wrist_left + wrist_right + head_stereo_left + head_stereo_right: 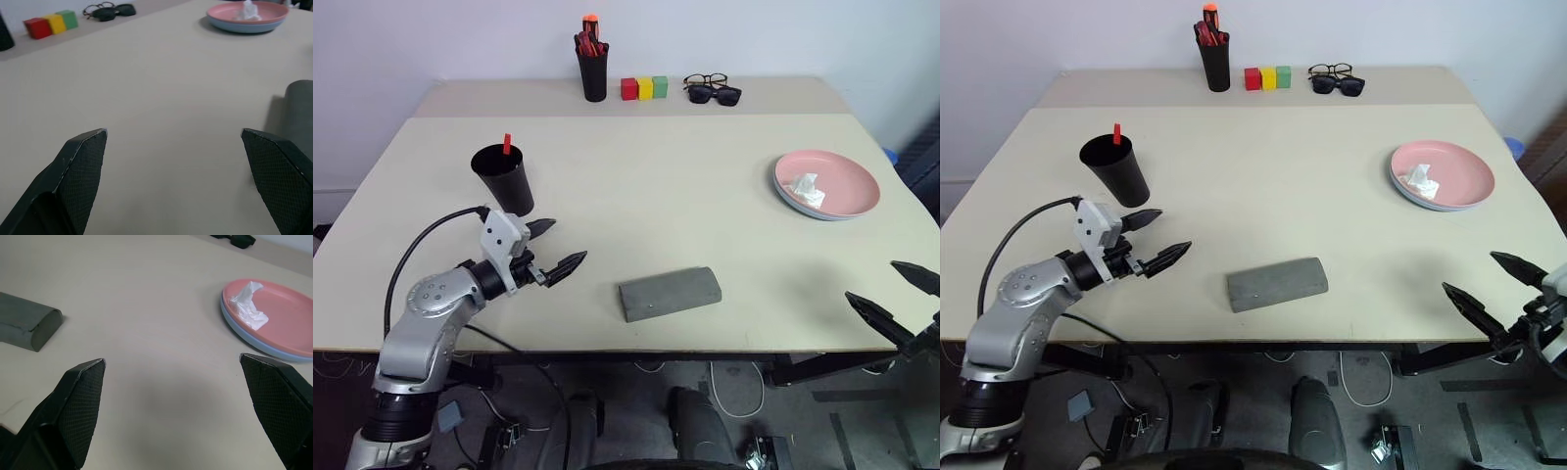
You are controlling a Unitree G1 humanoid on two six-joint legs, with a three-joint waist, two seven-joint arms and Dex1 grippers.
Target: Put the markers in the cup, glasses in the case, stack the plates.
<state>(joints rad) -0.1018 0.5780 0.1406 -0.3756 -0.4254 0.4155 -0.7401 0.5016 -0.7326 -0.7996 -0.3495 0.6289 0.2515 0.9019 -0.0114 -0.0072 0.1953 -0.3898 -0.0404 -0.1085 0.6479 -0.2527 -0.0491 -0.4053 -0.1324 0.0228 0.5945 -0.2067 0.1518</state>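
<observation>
Markers: one red-capped tip (507,143) sticks up out of the cup (505,180), which stands upright on the left part of the table (636,186); what else is inside the cup cannot be told. The pink plate (837,181) sits stacked on the light blue plate (791,201) at the right side of the table, the blue rim showing along the near edge, and a crumpled white tissue (806,188) lies on the pink one. The grey case (669,293) lies shut near the front edge, about the middle of the table; what it contains cannot be seen. At the far edge, thin wire-frame glasses (705,80) lie just behind dark sunglasses (716,94), touching or nearly so. Left of them is a row of three blocks, red (629,89), yellow (645,88) and green (660,86), and further left a black pen holder (594,70) with red and orange pens.

The left gripper (553,249) hovers just near of the cup and left of the case, its fingers spread wide with nothing between them. The right gripper (896,292) is at the near right corner of the table, near of the plates, likewise wide open and empty.
</observation>
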